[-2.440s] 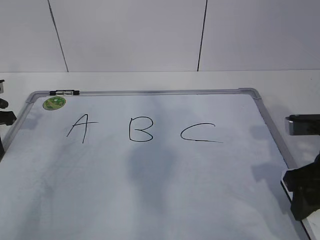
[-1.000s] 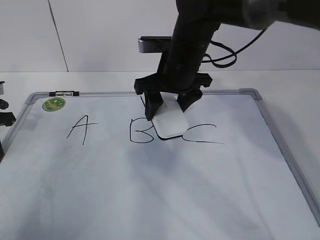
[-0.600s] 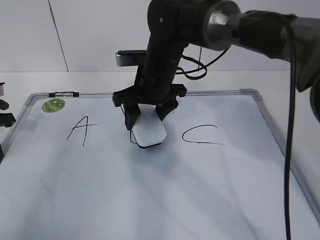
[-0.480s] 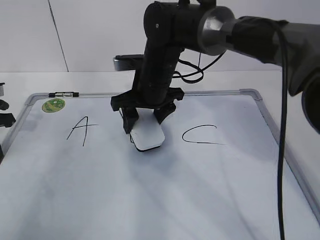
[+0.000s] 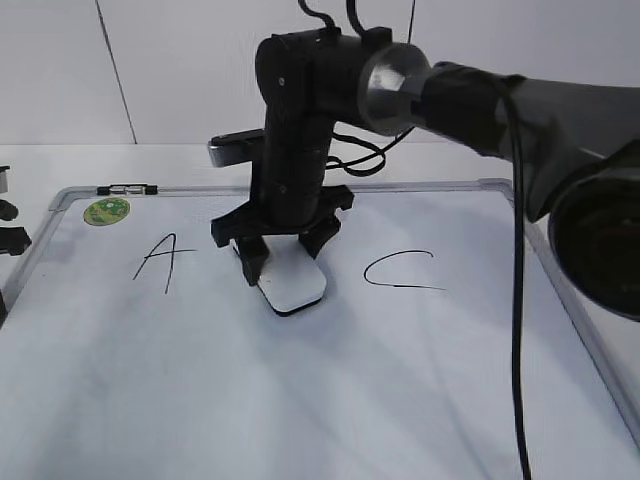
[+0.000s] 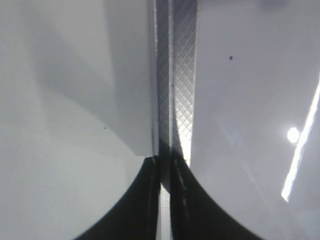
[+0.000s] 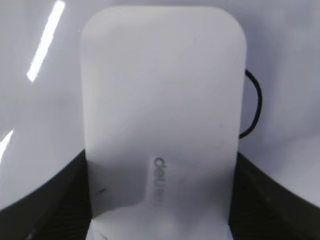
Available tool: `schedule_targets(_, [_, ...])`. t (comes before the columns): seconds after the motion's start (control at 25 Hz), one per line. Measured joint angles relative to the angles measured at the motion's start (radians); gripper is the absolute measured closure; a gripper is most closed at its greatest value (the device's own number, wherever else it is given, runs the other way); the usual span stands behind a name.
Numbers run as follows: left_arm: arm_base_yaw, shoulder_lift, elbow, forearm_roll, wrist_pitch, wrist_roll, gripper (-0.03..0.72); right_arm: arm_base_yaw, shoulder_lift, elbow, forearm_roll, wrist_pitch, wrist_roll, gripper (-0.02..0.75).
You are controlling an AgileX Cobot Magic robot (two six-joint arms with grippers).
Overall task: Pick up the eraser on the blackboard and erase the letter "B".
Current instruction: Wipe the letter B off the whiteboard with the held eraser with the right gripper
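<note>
Blackboard [image 5: 150, 400] fills the table, grey frame, green sticker [image 5: 108, 208] in the far-left corner. Right arm [image 5: 300, 120] reaches across the middle, right gripper [image 5: 285, 262] pointing down at the board. Eraser [image 5: 291, 280] pinched between its 2 jaws, flat on the board between "A" [image 5: 160, 256] and "C" [image 5: 400, 270].

Change: 1 second ago the eraser sat at the right edge of the B with most of the letter showing; it has since swept left and now covers that spot. No B visible in the exterior view. Right wrist view shows 1 short curved black stroke [image 7: 254, 102] poking out beside the eraser, likely a leftover bit of B.

Judgement: erasing mostly done, probably 1 more pass needed.

Left gripper [image 6: 165, 200] parked over the board's frame [image 6: 175, 75], fingers pressed together, holding nothing.
</note>
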Motion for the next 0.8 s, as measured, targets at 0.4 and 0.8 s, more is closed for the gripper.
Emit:
schedule_targets(0.4, [0.000,0.000,0.000,0.000,-0.002,0.000,0.675,0.031,0.060,-0.099,-0.058,0.061,-0.013,0.221])
schedule_targets(0.8, [0.001,0.000,0.000,0.002,-0.002,0.000,0.675,0.031,0.065,-0.107,-0.069,0.065,-0.027,0.221])
